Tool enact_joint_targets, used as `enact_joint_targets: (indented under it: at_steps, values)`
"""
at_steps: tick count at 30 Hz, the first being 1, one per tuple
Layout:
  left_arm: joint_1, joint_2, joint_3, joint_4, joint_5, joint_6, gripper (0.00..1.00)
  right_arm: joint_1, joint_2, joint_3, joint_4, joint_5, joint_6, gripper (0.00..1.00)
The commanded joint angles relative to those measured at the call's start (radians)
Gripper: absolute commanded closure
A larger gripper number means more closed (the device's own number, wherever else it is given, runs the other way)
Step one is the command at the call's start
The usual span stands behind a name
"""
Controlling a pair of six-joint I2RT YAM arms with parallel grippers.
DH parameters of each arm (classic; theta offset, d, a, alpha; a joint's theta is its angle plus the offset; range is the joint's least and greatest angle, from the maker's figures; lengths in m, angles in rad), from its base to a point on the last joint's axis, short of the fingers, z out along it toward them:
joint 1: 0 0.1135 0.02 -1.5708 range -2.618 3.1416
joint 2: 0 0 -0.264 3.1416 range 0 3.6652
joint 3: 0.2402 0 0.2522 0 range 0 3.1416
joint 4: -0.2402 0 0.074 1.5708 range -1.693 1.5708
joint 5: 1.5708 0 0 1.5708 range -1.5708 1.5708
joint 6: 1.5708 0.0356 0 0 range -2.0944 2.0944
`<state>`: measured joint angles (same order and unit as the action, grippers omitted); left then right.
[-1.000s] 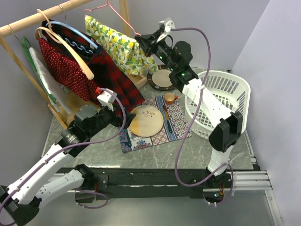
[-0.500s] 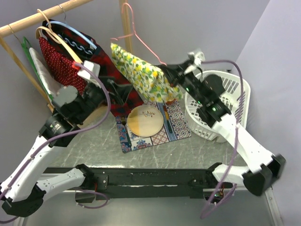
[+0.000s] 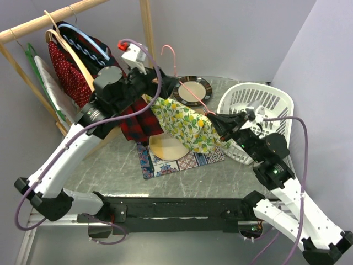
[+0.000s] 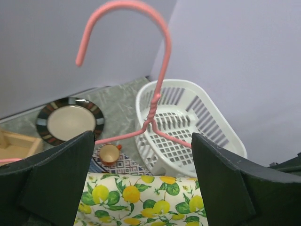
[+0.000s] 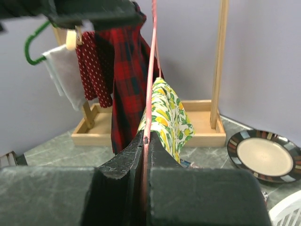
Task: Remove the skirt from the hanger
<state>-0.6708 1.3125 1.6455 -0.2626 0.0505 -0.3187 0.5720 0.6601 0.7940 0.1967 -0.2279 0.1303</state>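
Right wrist, right tool (image 5: pixel 145 141) seemingly clamping hanger (image 5: pixel 151 70), skirt (image 5: pixel 165 117) beyond

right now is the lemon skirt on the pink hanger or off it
on: the lemon-print skirt drapes from the pink hanger, whose wire the right hand pinches

This is looking like a robotics lab dressed up as a laundry corner. Two robot arms (image 3: pixel 71 149) are sitting bolted to a black rail (image 3: pixel 176 207) at a table's (image 3: pixel 110 165) edge, trailing cables (image 3: pixel 300 154). Clothes (image 3: pixel 63 61) are hanging on a wooden rack (image 3: pixel 49 19) near a white basket (image 3: pixel 276 102), plates (image 3: pixel 191 90) and a patterned mat (image 3: pixel 165 164).
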Motion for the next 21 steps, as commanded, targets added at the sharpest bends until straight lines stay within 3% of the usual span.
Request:
enact_joint_targets:
  at_steps: [1,5,8,13,14,15,20,21]
  values:
    - [0.0,-0.016,-0.018,0.127,0.118,-0.039,0.12,0.005,-0.063,0.011,0.08,-0.019,0.026,1.0]
    - [0.0,-0.055,-0.105,0.23,0.109,-0.049,0.13,0.005,-0.082,0.01,0.049,-0.073,0.043,1.0]
    - [0.0,-0.033,-0.063,0.211,0.121,-0.039,0.14,0.005,-0.1,-0.027,0.078,-0.07,0.063,1.0]
    - [-0.001,-0.016,-0.081,0.213,0.158,-0.039,0.25,0.005,-0.106,-0.052,0.119,-0.096,0.098,1.0]
    - [-0.001,-0.019,-0.101,0.217,0.146,-0.037,0.29,0.005,-0.109,-0.07,0.13,-0.096,0.115,1.0]
    - [-0.001,-0.022,-0.107,0.218,0.135,-0.03,0.4,0.005,-0.112,-0.079,0.141,-0.088,0.121,1.0]
    - [-0.001,-0.022,-0.112,0.201,0.146,0.0,0.65,0.005,-0.094,-0.075,0.135,-0.082,0.129,1.0]
    - [-0.001,-0.018,-0.105,0.192,0.144,0.009,0.78,0.005,-0.091,-0.076,0.135,-0.079,0.13,1.0]
